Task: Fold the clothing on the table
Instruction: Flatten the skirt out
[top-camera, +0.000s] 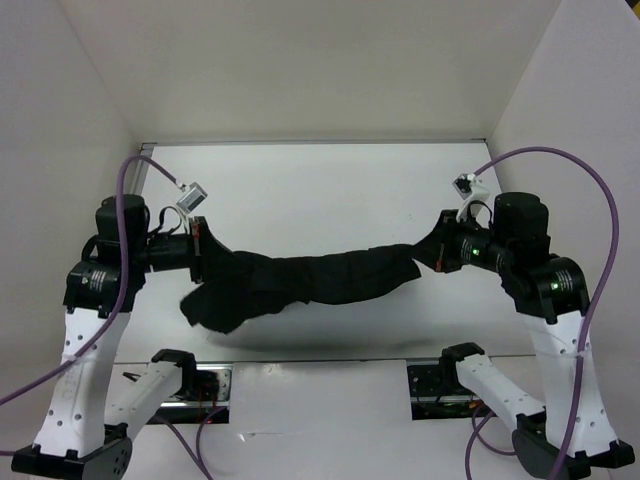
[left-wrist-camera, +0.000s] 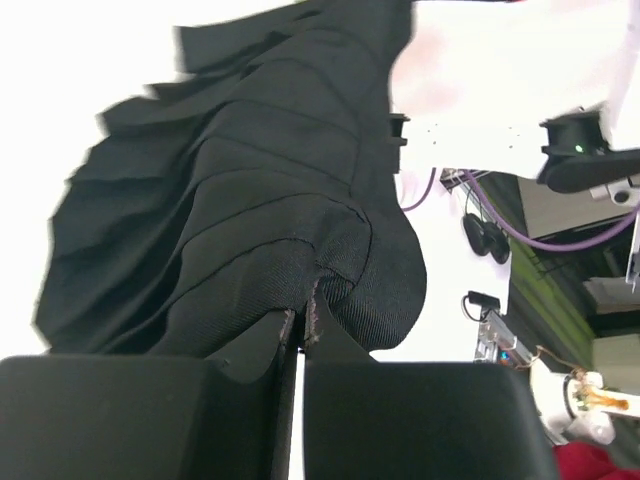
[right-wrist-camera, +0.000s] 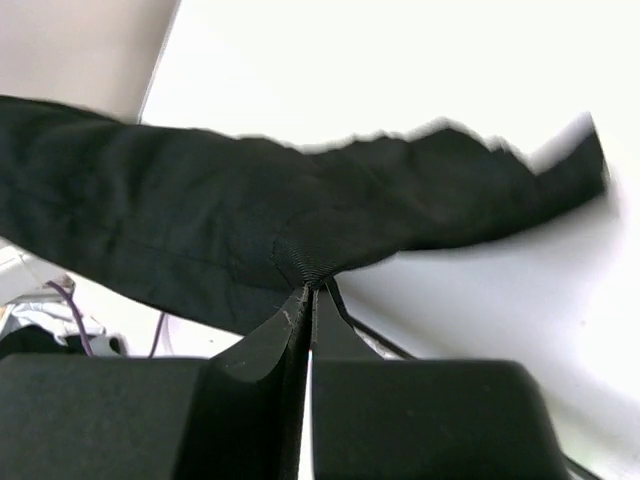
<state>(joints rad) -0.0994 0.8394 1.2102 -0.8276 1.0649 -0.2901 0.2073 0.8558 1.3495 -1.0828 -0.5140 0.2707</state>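
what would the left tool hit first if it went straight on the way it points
The skirt it pinches: the left tool points across toward the right tool, with the skirt strung between them. Depth is hard to judge.

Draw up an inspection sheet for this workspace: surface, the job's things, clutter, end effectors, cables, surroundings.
Surface: white table, plain, with a shadow under the garment.
Job's things: black pleated skirt, strung between the two arms and apparently lifted off the surface; it is bunched and hangs lower at the left end. Not yet folded.
Clutter: nothing seen.
End effectors: left end effector shut on the skirt's edge; right end effector shut on the opposite edge.
Cables: purple cables loop from each arm, away from the skirt.
Surroundings: white walls behind and at both sides.
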